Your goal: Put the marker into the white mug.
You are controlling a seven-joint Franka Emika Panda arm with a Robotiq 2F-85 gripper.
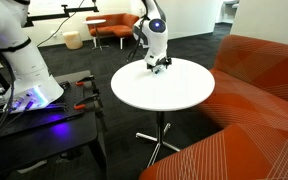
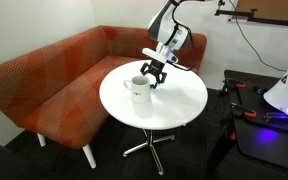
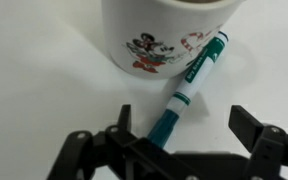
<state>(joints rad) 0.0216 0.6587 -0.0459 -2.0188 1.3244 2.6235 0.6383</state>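
In the wrist view the white mug [image 3: 164, 30] with a cartoon print stands at the top. The teal marker [image 3: 195, 78] lies on the white table, its far end next to the mug's side and its dark near end pointing toward me. My gripper [image 3: 182, 118] is open, with a finger on each side of the marker's near end, and it grips nothing. In an exterior view my gripper [image 2: 152, 75] is low over the round table [image 2: 179, 105], right beside the mug [image 2: 138, 88]. In an exterior view my gripper [image 1: 159, 66] hides the mug.
An orange sofa [image 2: 54, 80] curves around the far side of the table and also shows in an exterior view [image 1: 259, 100]. A black cart [image 1: 44, 125] with red-handled tools and a white robot base [image 1: 24, 65] stands beside the table.
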